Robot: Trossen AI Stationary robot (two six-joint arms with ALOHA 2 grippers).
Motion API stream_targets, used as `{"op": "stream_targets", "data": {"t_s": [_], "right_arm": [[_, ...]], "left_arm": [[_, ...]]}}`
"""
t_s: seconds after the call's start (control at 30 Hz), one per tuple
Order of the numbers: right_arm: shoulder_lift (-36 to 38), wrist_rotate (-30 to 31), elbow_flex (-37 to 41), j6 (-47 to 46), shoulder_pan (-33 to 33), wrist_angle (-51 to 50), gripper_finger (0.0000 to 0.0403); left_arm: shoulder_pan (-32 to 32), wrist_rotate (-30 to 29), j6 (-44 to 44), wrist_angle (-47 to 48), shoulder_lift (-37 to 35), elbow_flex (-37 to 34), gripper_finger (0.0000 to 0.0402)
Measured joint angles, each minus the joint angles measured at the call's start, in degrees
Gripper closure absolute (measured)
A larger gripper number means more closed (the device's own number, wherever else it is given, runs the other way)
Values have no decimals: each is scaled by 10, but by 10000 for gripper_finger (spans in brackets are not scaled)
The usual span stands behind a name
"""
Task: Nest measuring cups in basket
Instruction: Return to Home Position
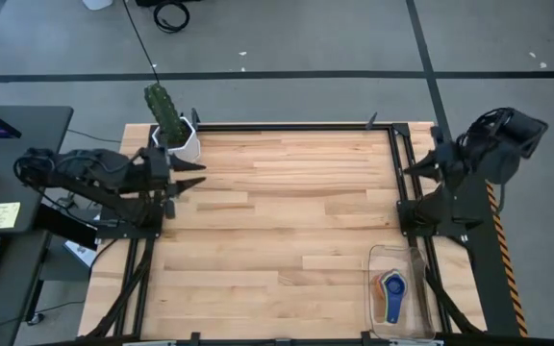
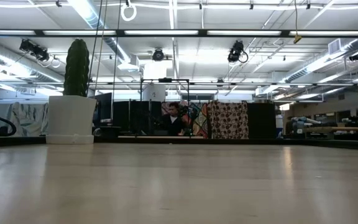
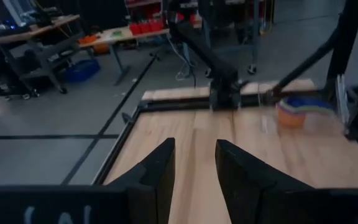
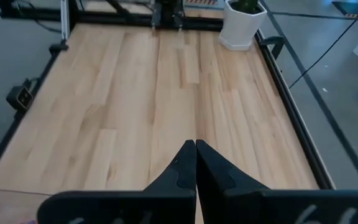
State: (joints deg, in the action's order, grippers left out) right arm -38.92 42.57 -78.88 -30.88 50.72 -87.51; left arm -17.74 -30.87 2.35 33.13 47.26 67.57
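The clear basket (image 1: 377,261) stands at the table's near right corner. Inside it lie the measuring cups (image 1: 390,294), stacked together, with orange, red and blue showing and a blue handle on top. The left wrist view shows the same stack (image 3: 299,111) behind the basket's clear wall (image 3: 267,119). My left gripper (image 1: 200,174) hovers open over the table's far left part, pointing right, far from the basket (image 3: 194,145). My right gripper (image 1: 409,171) hangs shut at the table's right edge, pointing left, with bare wood beneath it (image 4: 196,147). Neither gripper appears in the low view.
A white hexagonal pot with a cactus (image 1: 183,139) stands at the far left corner, close to my left gripper (image 4: 243,25) (image 2: 71,118). A black frame rail (image 1: 287,126) runs around the table. The wooden top (image 1: 287,221) lies bare between the arms. A person (image 2: 174,118) sits far behind.
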Motion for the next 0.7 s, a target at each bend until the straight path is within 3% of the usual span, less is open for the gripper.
{"op": "stream_targets", "data": {"t_s": [0.2, 0.7], "right_arm": [[77, 6, 33, -4, 0, 3, 401], [189, 59, 189, -26, 0, 89, 400]], "left_arm": [[0, 0, -3, 74, -26, 0, 280], [0, 0, -16, 115, -126, 0, 280]]}}
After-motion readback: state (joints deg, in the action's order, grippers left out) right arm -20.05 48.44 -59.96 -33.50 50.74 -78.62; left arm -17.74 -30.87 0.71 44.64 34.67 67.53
